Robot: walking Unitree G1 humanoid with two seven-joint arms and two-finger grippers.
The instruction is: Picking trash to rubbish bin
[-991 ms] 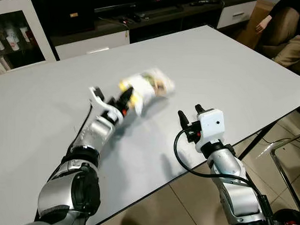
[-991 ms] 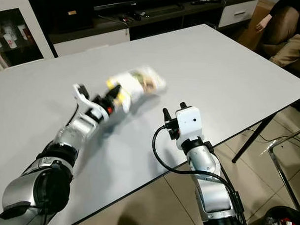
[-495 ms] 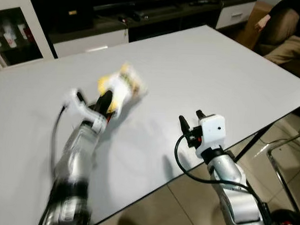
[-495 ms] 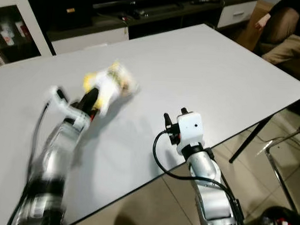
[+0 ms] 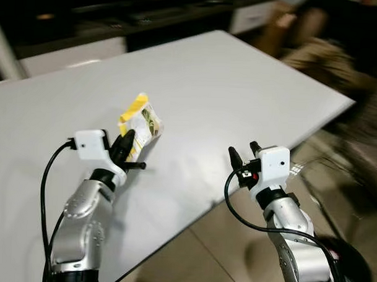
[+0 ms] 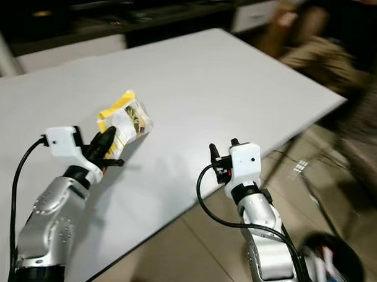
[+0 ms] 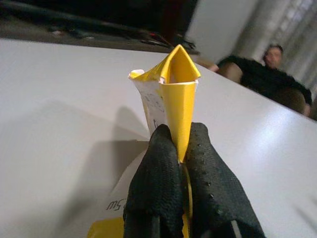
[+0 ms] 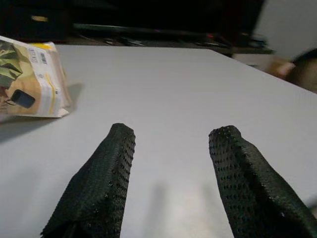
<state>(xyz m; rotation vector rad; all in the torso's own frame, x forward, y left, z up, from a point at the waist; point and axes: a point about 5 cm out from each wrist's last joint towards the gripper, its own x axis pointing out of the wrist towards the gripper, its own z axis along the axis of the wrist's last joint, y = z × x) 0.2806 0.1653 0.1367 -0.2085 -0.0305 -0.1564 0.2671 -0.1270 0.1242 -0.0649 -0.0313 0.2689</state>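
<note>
A yellow and white snack packet (image 5: 139, 124) is pinched at its yellow edge by my left gripper (image 5: 125, 144), which is shut on it and holds it above the white table (image 5: 228, 80). The left wrist view has the packet (image 7: 171, 94) standing up between the two black fingers (image 7: 158, 188). My right gripper (image 5: 244, 155) hangs open at the table's near edge with nothing between its fingers (image 8: 101, 178). The packet (image 8: 29, 77) lies off to its left side. A black rubbish bin (image 6: 329, 270) with trash inside stands on the floor at the lower right.
A seated person (image 5: 315, 46) in a chair is beyond the table's far right corner, blurred. A dark TV cabinet (image 5: 118, 15) runs along the back. Tiled floor (image 5: 216, 241) lies in front of the table.
The camera has swung right and down, bringing the bin into view. My left gripper has drawn the packet back toward me. The right gripper has barely moved.
</note>
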